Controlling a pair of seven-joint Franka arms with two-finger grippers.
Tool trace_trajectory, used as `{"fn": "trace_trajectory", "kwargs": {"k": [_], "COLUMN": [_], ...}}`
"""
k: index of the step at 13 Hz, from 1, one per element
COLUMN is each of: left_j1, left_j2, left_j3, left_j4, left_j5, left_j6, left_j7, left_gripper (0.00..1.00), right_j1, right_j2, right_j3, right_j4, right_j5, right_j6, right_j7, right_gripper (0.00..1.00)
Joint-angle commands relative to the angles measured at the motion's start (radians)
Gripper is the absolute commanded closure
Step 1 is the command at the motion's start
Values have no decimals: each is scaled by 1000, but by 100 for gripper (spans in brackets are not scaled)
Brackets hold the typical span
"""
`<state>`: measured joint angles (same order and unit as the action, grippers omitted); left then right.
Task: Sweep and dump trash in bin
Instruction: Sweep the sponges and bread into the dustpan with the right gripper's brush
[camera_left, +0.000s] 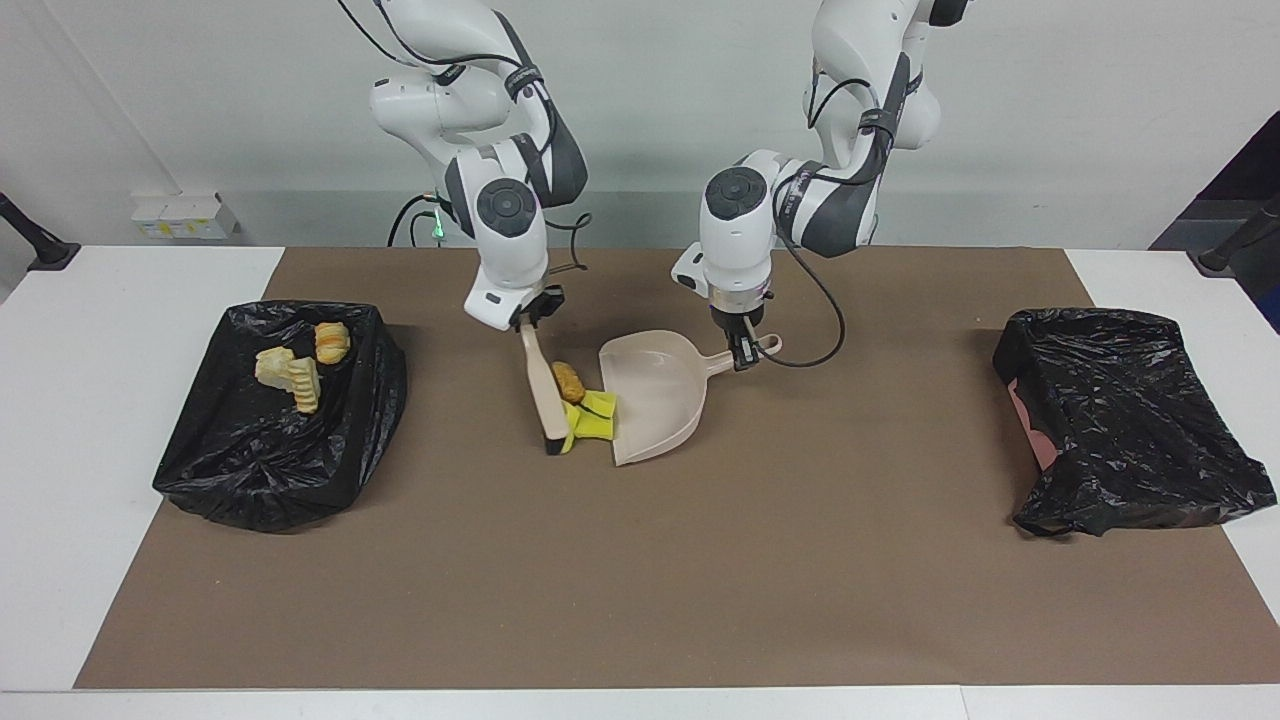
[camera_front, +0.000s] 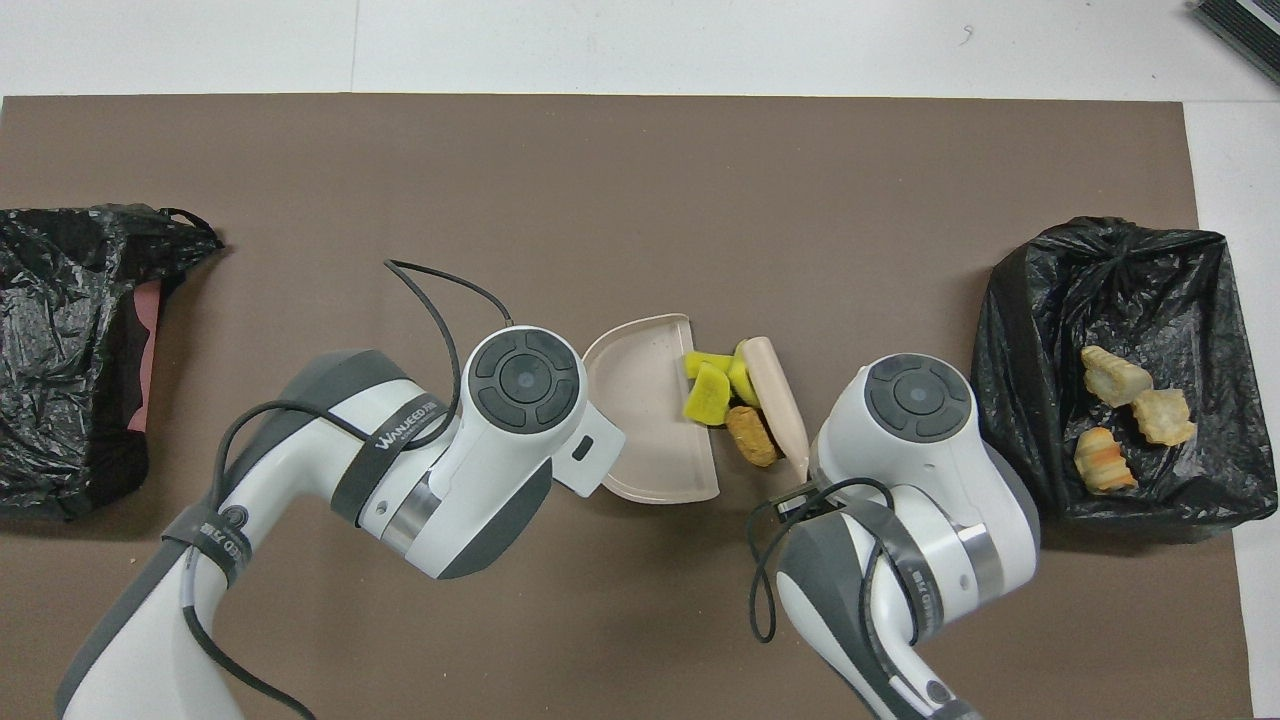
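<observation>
Three bread-like chunks (camera_left: 290, 378) already in the black bin (camera_left: 200, 470) at the right arm's end. Right gripper (camera_left: 528, 318) clamped on the brush (camera_left: 545, 395), bristles down on the mat. Yellow sponge pieces (camera_left: 592, 410) and orange-brown nugget (camera_left: 568, 381) squeezed between brush and dustpan (camera_left: 660, 390), sponges touching its lip. Left gripper (camera_left: 743, 355) closed on the dustpan handle. Press that lip flat to the mat. Sweep low and slow into the pan. Watch for the nugget, nearer the robots, rolling round the pan's edge. Second black bin (camera_left: 1130, 420) at the left arm's end, well apart.
</observation>
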<state>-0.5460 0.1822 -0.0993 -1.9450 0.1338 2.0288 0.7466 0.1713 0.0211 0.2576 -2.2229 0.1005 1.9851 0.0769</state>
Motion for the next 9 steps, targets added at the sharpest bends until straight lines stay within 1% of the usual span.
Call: {"fn": "trace_trajectory", "kwargs": {"k": [1,4,6,8,9], "left_j1": [-26,-22,11,40,66], "left_j2": [-62,-101,-102,-93,-87], "left_j3": [12,13,12,12,13], "left_j4": [-96,-195,-218,-226,-219], "left_j5": [14,10,6,-64,-118], "left_j6": [69,178,253,312,318], "left_j7": [-64,-18,-16,9,60], "left_gripper": [100,100,100,100,100], "right_j1": [49,73,62,69,73], "right_j2": [39,43,40,25,2], "right_j3": [5,5,5,5,2], "right_j4": [31,77,144,208,230], "right_j5": [93,159,162,165,151], "right_j6": [28,14,-58,-109,-144], "right_j7": [-3,14,67,214,263], "right_gripper": [100,100,100,100,100]}}
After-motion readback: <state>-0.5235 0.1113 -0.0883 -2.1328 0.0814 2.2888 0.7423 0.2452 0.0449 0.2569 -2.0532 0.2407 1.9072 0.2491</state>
